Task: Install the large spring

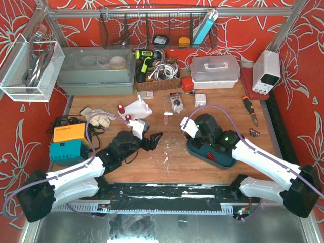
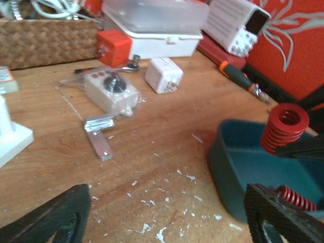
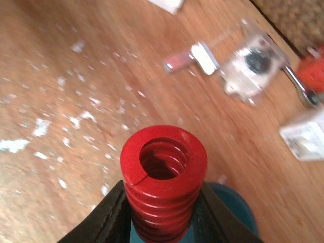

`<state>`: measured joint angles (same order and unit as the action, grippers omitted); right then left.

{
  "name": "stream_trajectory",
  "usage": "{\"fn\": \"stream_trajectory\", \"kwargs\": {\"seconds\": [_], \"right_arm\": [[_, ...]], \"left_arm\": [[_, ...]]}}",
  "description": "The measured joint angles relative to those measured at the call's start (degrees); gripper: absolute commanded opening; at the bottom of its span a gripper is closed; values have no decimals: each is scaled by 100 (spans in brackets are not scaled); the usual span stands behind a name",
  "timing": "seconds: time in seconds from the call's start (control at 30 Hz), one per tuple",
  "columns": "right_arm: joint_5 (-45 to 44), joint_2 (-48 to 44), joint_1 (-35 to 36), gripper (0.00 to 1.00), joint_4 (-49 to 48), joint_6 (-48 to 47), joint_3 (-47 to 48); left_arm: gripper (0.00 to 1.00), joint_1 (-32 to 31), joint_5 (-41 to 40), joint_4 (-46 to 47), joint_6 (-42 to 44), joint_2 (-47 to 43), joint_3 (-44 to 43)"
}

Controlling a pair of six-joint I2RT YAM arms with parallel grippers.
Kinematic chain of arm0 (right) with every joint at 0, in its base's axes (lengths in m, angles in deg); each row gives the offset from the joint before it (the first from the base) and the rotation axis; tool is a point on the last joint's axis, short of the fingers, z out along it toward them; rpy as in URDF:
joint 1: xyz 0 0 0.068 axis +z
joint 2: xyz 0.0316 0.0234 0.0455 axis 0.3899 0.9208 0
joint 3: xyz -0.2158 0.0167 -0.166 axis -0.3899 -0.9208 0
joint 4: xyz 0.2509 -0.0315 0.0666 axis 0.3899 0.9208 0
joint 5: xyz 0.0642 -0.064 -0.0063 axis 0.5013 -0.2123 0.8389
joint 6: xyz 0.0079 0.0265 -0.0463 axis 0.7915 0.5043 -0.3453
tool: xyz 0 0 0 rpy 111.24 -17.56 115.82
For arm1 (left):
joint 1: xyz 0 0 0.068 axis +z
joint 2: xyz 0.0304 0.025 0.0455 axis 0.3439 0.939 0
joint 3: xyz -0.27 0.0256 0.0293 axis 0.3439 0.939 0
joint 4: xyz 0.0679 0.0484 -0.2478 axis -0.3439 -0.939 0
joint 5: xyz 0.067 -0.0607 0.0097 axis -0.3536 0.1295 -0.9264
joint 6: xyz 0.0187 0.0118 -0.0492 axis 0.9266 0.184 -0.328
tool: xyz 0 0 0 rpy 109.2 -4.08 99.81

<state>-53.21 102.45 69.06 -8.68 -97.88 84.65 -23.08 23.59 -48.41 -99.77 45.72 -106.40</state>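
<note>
My right gripper (image 3: 163, 217) is shut on the large red spring (image 3: 163, 172) and holds it upright above the far-left end of the teal tray (image 3: 235, 205). In the left wrist view the spring (image 2: 285, 126) hangs over the tray (image 2: 238, 157) between the right gripper's black fingers (image 2: 304, 148). A smaller red spring (image 2: 296, 197) lies in the tray. My left gripper (image 2: 167, 215) is open and empty, high over bare wood left of the tray. From above, the left gripper (image 1: 152, 140) and right gripper (image 1: 197, 137) face each other; the spring is hidden there.
A metal bracket (image 2: 98, 134), a bagged part (image 2: 111, 91), a white adapter (image 2: 163, 75) and an orange-handled screwdriver (image 2: 240, 78) lie on the wood beyond the tray. A white fixture (image 1: 136, 109) stands at the left. Boxes, a basket and a power supply (image 1: 267, 71) line the back.
</note>
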Motion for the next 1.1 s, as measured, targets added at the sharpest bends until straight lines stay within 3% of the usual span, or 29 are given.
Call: {"fn": "stream_trajectory", "kwargs": {"seconds": [0.2,0.73,1.1], "right_arm": [[616,-227,590,0,-1475,214,-901],[-459,592,1729,0,-3248,645,-1250],[-848,885,1989,0,-3475,782,-1239]], "left_arm": [[63,-4,828,271,63,321,0],[70,-9,1591,411,20,660,-79],[60,-26,1755,400,-66,975,-201]]}}
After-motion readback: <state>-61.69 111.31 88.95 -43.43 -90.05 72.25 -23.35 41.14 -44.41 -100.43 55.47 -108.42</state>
